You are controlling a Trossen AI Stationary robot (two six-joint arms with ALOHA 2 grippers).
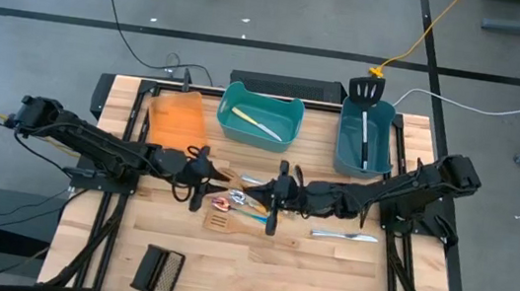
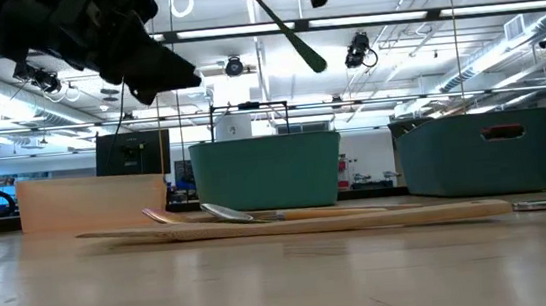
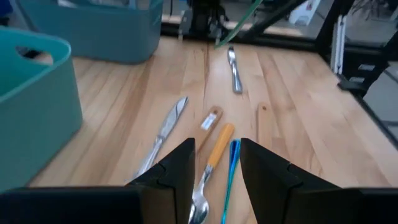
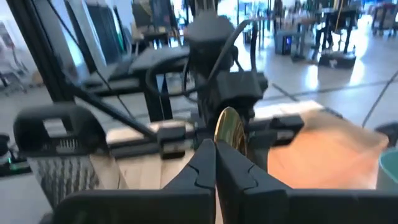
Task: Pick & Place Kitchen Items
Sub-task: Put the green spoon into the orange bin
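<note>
My right gripper (image 4: 216, 149) is shut on a gold spoon (image 4: 228, 127) over the table's middle (image 1: 276, 199). In the low view the spoon (image 2: 286, 26) slants in the air above the table. My left gripper (image 3: 216, 149) is open and empty, over the utensils lying at the table's middle (image 1: 204, 180). Under it lie an orange-handled spoon (image 3: 214, 152), a blue-handled utensil (image 3: 231, 165), a silver knife (image 3: 165, 130) and a wooden spatula's handle (image 3: 209, 121). A wooden slotted spatula (image 1: 230, 223) and another silver knife (image 1: 343, 235) lie flat nearer the front. My right gripper pinches the gold spoon's handle between its two shut fingers (image 4: 205, 163), which hide the place of contact. The bowl (image 4: 228, 124) sticks out past the fingertips. The spoon is lifted clear of the table and slants down, its handle end lowest.
A teal bin (image 1: 261, 116) holding one utensil stands at the back middle. A second teal bin (image 1: 365, 139) with the black spatula is at the back right. An orange bin (image 1: 178, 121) is at the back left. A black ribbed block (image 1: 158, 270) lies near the front edge.
</note>
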